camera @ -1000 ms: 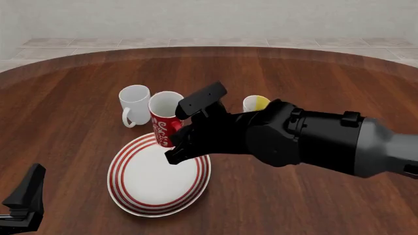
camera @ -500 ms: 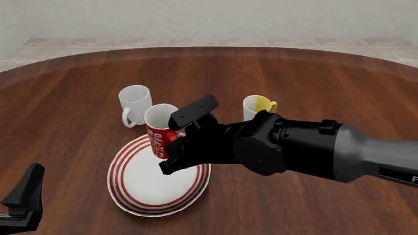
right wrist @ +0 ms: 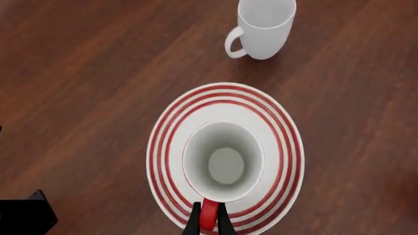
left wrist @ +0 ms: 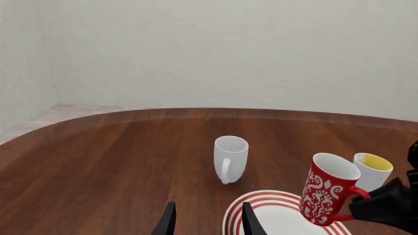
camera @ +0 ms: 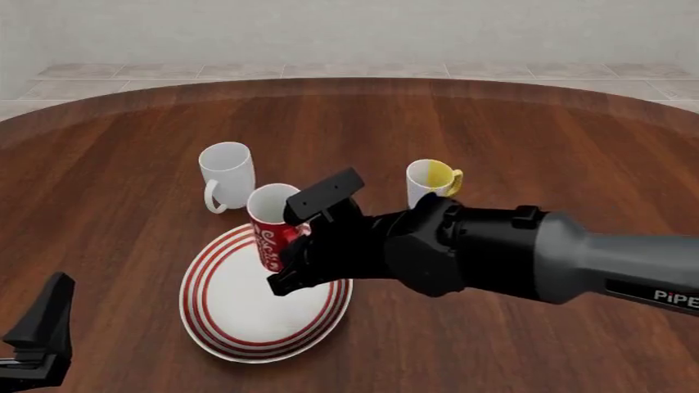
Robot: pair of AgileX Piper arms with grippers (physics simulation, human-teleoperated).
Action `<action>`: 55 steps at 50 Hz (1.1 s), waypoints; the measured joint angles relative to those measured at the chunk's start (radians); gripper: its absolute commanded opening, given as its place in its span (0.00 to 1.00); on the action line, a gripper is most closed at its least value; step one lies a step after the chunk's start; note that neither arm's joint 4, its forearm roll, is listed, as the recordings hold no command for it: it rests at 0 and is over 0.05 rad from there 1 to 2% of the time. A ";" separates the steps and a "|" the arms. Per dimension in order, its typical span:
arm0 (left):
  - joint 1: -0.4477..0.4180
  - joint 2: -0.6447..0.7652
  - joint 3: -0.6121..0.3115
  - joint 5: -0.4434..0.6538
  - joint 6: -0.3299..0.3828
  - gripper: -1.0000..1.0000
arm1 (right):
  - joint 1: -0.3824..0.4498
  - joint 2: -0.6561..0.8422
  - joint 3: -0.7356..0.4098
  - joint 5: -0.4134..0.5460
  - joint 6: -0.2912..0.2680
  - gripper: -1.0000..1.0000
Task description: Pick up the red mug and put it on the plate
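In the front view, the right arm's fingers (camera: 286, 262) hide the lower part of the red mug (camera: 270, 223) above the far part of the plate (camera: 218, 332); the left fingers (camera: 38, 332) sit low near the table's (camera: 568, 147) near edge. The left wrist view shows the mug tilted, its base over the plate's rim, and the left fingers parted on nothing. The right wrist view shows the fingers pinching the mug's handle (right wrist: 207, 215).

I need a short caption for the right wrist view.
Right tool holds the red mug by its handle above the plate.
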 measured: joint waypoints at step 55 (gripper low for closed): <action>0.005 0.000 0.001 -0.004 -0.006 1.00 | 0.007 0.099 -0.011 -0.038 0.040 0.00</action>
